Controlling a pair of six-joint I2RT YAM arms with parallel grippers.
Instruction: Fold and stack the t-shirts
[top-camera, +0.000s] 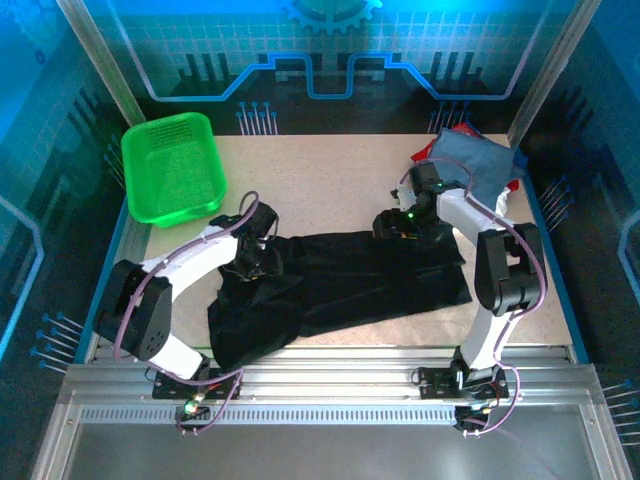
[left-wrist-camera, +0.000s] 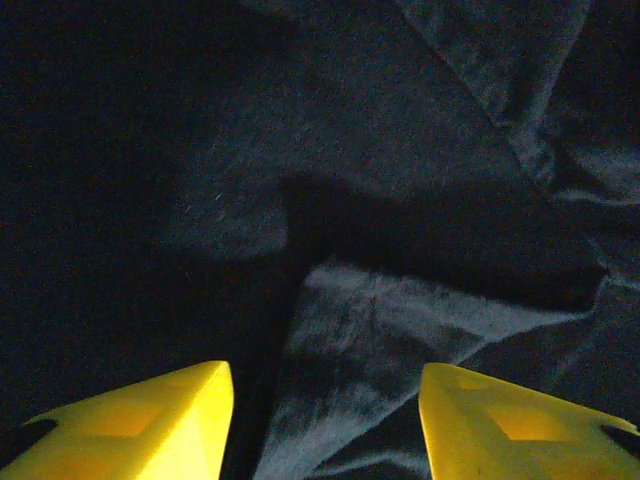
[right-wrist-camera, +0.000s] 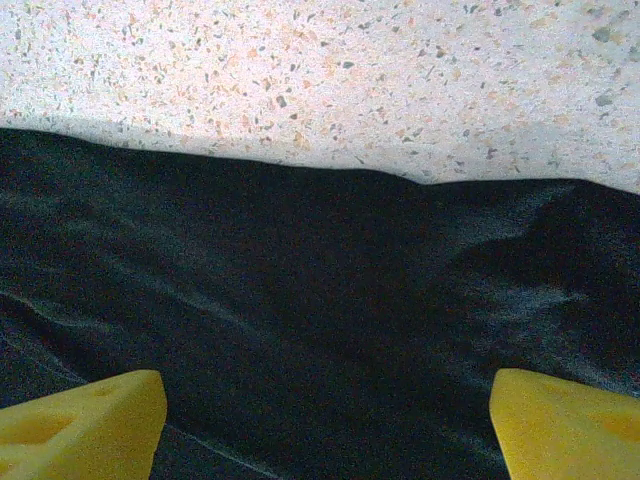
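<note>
T-shirt (top-camera: 340, 278), black and creased, sprawls across the speckled table (top-camera: 320, 190).

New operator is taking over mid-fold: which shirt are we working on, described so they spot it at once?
On the speckled table, look near the front middle, away from the green mesh basket at the far left. The black t-shirt lies spread out and rumpled there. It alone is black and spread; the slate-blue shirt sits piled in the far right corner.

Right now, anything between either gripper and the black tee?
Nothing visible. The left gripper and right gripper both sit directly over the black t-shirt, jaws open, its cloth right below. The green basket stands off at the far-left corner.
</note>
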